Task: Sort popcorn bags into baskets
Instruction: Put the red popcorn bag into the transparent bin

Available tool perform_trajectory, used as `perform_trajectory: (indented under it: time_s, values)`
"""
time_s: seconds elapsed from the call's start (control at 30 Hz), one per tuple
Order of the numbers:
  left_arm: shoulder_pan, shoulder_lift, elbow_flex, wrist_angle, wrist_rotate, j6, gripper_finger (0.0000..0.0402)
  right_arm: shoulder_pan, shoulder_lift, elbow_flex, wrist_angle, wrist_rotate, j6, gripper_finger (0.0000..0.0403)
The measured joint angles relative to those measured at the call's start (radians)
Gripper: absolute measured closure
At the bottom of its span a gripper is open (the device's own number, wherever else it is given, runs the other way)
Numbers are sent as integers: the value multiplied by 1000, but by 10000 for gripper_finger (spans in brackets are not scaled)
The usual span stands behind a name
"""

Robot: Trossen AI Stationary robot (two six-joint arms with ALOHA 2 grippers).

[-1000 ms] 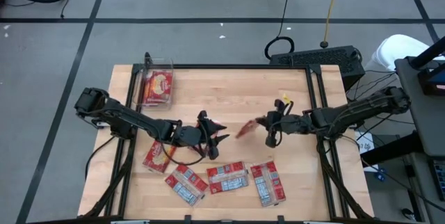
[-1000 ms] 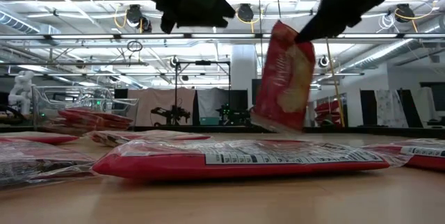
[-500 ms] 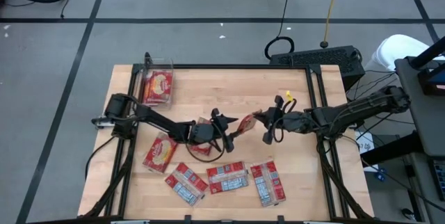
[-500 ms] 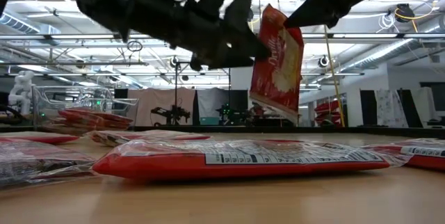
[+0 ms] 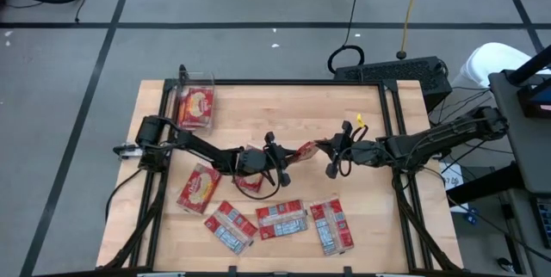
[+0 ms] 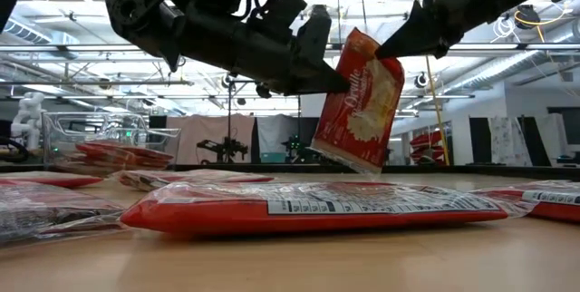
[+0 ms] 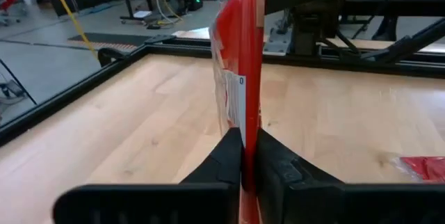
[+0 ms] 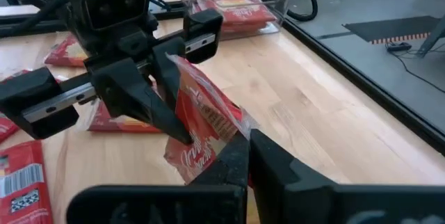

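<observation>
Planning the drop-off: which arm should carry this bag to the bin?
Left. Both the left gripper and right gripper pinch the held bag, but the clear bin sits on the left arm's side.

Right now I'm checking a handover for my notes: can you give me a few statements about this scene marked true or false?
1. Both end effectors grip one popcorn bag above the table. True: the left end effector and the right end effector are each shut on it.
2. The held bag lies flat on the wood. False: it hangs clear of the table.
3. The clear basket holds a bag. True.
4. The basket sits at the table's right edge. False: it is at the far left corner.
</observation>
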Motion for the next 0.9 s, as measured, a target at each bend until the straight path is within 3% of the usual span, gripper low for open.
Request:
perform_trajectory:
  time_s: [0.13, 0.43, 0.7, 0.9]
  values:
    - [11, 0, 0, -1, 25, 7, 367, 0, 0, 0, -6, 0, -3, 403]
    - [23, -25, -1, -32, 76, 26, 383, 0, 0, 0, -2, 3, -43, 403]
    - [23, -95, 0, -160, 82, 52, 384, 1, 1, -1, -6, -3, -60, 401]
    - [34, -207, 2, -338, 98, 108, 384, 1, -2, -1, 0, -15, -36, 350]
